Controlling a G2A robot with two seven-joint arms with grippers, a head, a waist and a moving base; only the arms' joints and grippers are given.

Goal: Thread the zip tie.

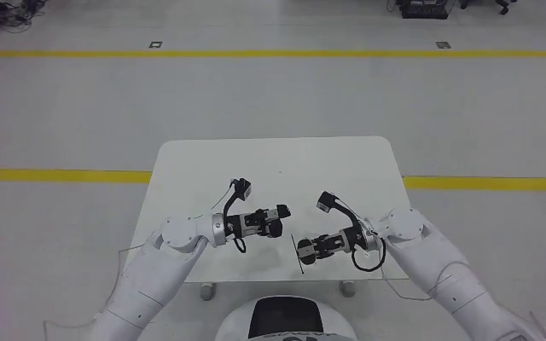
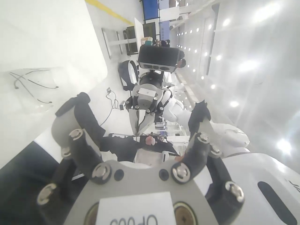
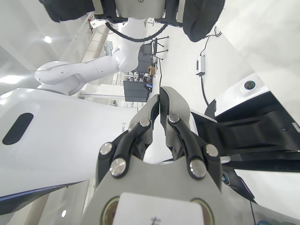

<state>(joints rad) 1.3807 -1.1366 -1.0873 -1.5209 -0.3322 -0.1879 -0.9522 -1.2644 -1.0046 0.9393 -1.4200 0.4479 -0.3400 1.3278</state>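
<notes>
Your right gripper (image 3: pixel 159 94) is pinched closed on the black zip tie (image 1: pixel 300 264) over the table's (image 1: pixel 341 162) near edge. Your left gripper (image 2: pixel 138 106), just left of it, gapes wide and holds nothing.

Zip tie (image 1: pixel 299 261) in right hand (image 1: pixel 301 250) faces left hand (image 1: pixel 281 222) above table (image 1: pixel 341 162).

One black zip tie (image 1: pixel 299 262), two grippers (image 1: pixel 280 222) (image 1: pixel 300 249), one white table (image 1: pixel 273 162).

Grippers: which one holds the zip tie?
The right gripper, shut on the zip tie; the left gripper faces it, open and empty.
</notes>
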